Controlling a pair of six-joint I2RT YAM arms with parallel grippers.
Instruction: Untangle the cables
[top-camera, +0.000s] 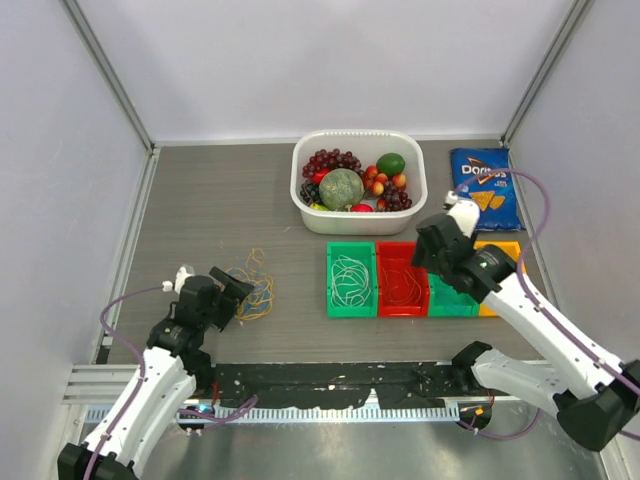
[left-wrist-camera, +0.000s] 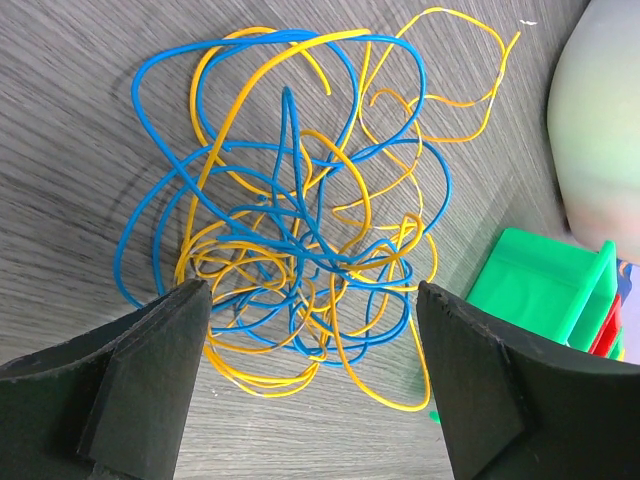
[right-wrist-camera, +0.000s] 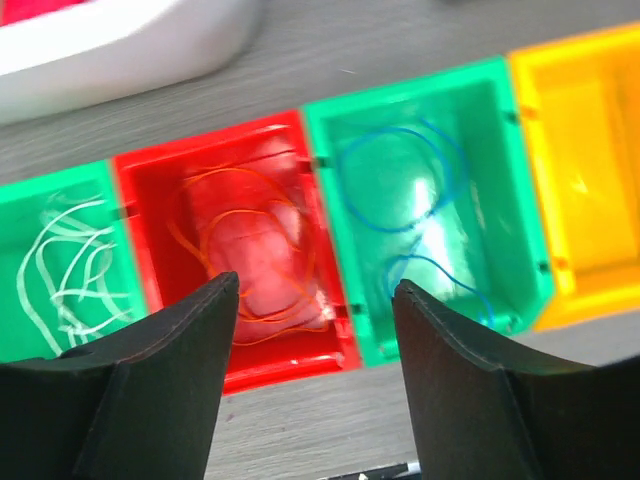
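A tangle of thin blue and yellow cables (top-camera: 256, 285) lies on the table left of the bins; in the left wrist view the tangle (left-wrist-camera: 300, 230) fills the middle. My left gripper (top-camera: 232, 290) is open and empty just beside it, and its jaws (left-wrist-camera: 312, 350) stand wide at the tangle's near edge. White cables (top-camera: 351, 280) lie in the left green bin, orange cables (right-wrist-camera: 255, 250) in the red bin, blue cables (right-wrist-camera: 420, 215) in the second green bin. My right gripper (top-camera: 432, 248) is open and empty above the bins (right-wrist-camera: 316, 300).
A row of bins: green (top-camera: 352, 305), red (top-camera: 402, 305), green (top-camera: 450, 305), yellow (top-camera: 497, 246). A white tub (top-camera: 358, 220) of fruit stands behind them. A Doritos bag (top-camera: 485, 188) lies at the back right. A black rail (top-camera: 330, 385) runs along the near edge.
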